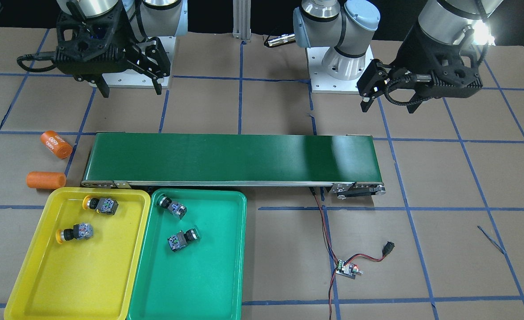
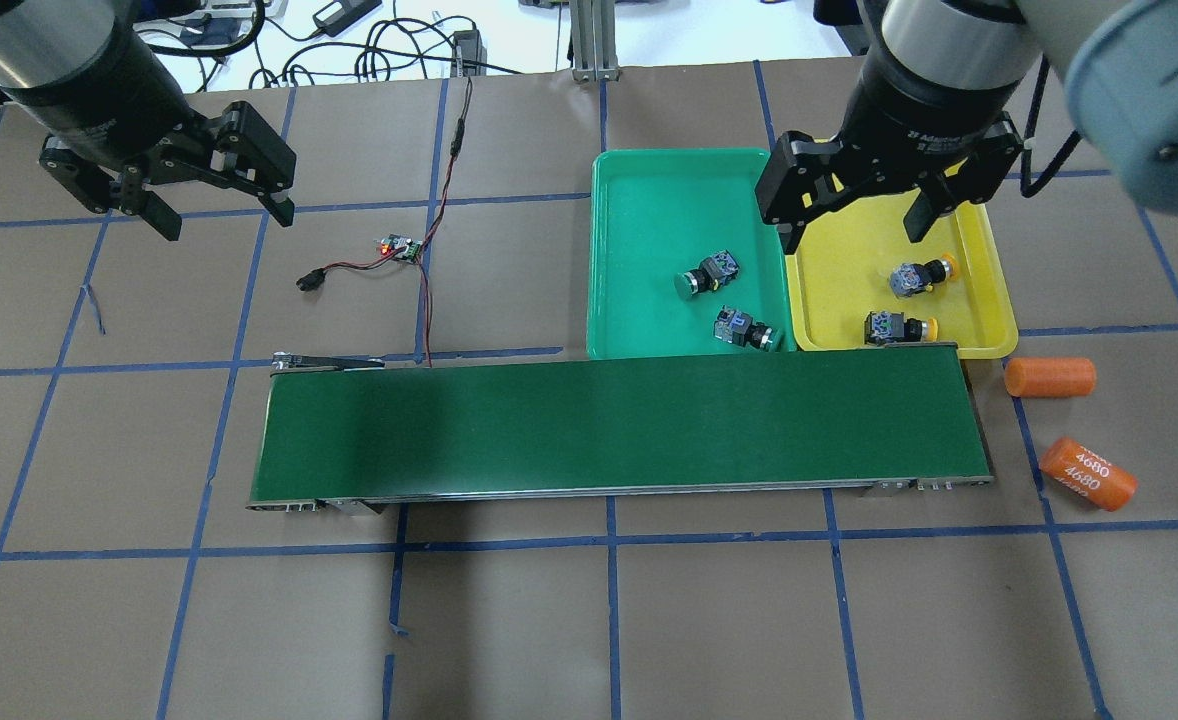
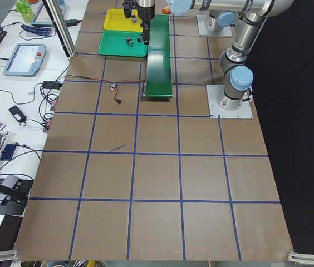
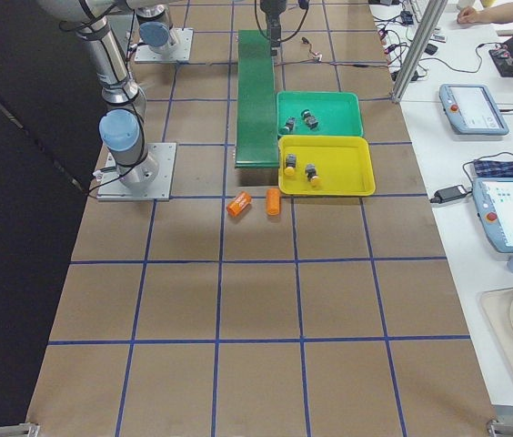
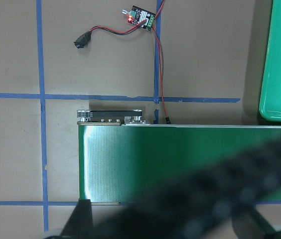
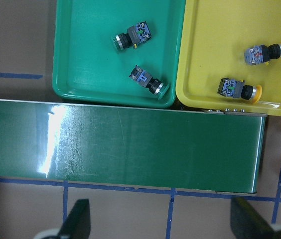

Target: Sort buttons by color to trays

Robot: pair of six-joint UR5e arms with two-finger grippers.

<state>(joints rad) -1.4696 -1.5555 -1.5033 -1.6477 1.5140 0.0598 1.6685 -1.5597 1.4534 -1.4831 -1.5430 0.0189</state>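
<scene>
Nearer your right gripper (image 2: 854, 232) than your left gripper (image 2: 226, 220), both spread empty, four buttons (image 2: 706, 275) lie colour-matched in their trays (image 2: 689, 153).

table (image 2: 589, 620): brown top, blue tape grid (image 2: 609, 540) | far edge: aluminium post (image 2: 589, 40), loose cables (image 2: 389, 50) | white bench (image 4: 457, 146) along one long side, touchscreen pendants (image 4: 473, 107) on it | opposite side: black unlit backdrop (image 4: 11, 228) | lighting: bright, even
</scene>
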